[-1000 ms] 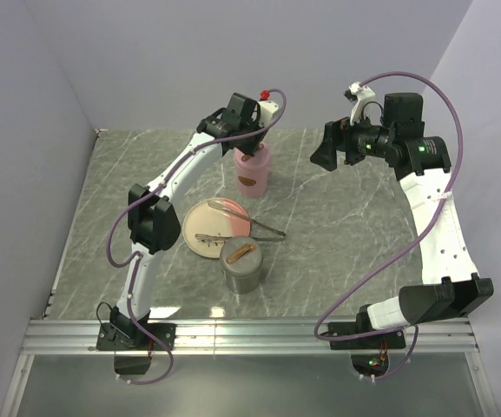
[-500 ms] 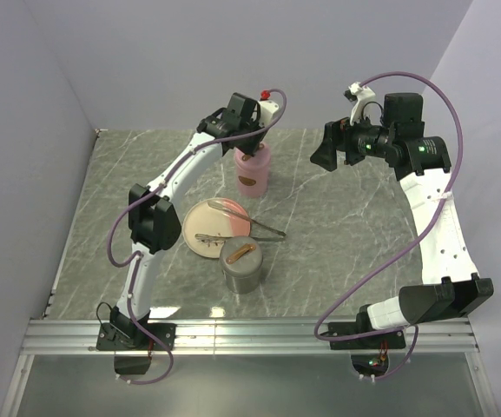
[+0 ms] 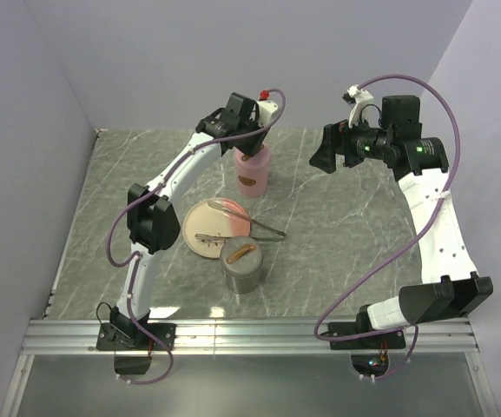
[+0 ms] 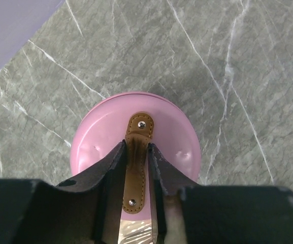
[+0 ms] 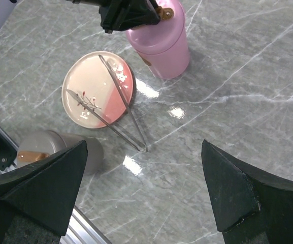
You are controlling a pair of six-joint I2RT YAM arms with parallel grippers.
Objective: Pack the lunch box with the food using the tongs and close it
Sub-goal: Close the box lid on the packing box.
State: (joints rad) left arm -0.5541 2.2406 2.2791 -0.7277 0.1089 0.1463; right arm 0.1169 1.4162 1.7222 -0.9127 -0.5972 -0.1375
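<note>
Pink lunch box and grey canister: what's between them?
The plate, with the tongs lying across it, joined end past its rim. It shows in the top external and right wrist views.

Top cam overlooks the whole table (image 3: 337, 234); left wrist cam's right above the pink container (image 4: 98, 140), right wrist sees it from farther off.

1. My arm links (image 3: 181, 169): white shells. Joint housings (image 3: 150, 221): black.
2. Purple cables (image 3: 109, 248) loop along both arms.
3. My fingers (image 5: 39, 190): matte black wedges.
4. Green LED (image 3: 421, 149) on right wrist, red tip (image 3: 266, 94) on left.
</note>
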